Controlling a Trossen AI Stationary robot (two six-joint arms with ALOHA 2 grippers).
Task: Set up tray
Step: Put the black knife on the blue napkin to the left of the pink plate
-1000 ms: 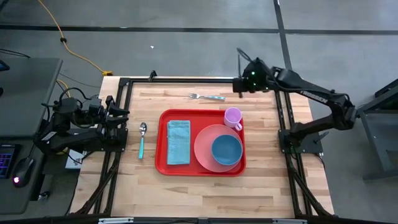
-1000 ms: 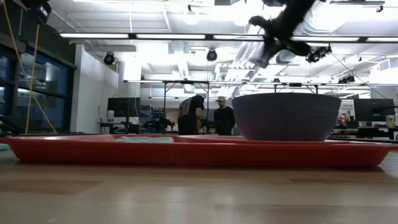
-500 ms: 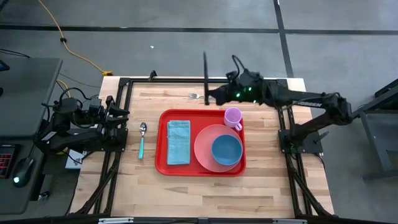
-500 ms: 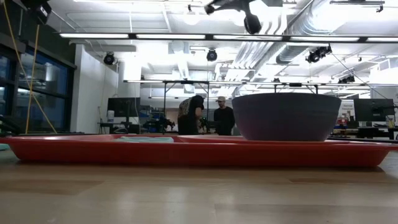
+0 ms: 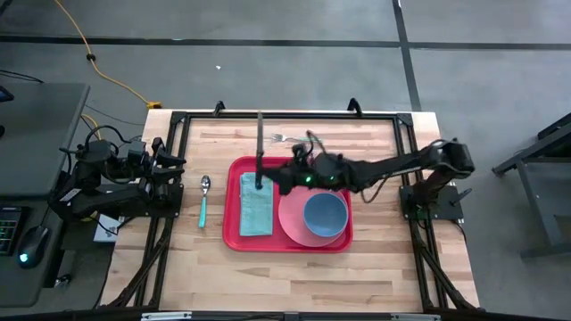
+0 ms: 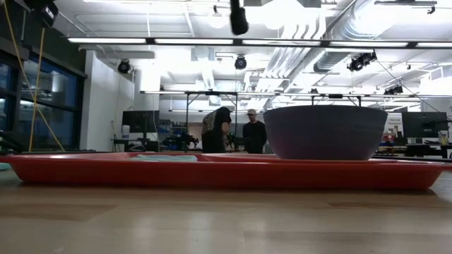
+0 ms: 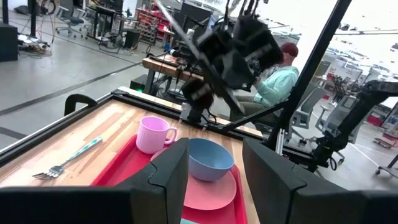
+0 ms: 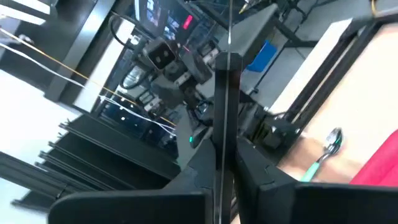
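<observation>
The red tray [image 5: 234,239] sits mid-table holding a folded teal napkin [image 5: 256,212] and a pink plate [image 5: 293,221] carrying a blue bowl [image 5: 325,214]. Above it, the right gripper [image 5: 268,178], fingers pressed together, pinches a thin dark utensil [image 5: 260,143]. The left gripper [image 5: 174,162] waits at the table's edge, fingers apart.

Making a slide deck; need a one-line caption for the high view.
Right gripper reaches over the red tray holding napkin, plate and bowl.

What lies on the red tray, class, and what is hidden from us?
On the tray: a folded teal napkin, a pink plate carrying a blue bowl, and a pink mug. From above, the right arm covers the mug.
</observation>
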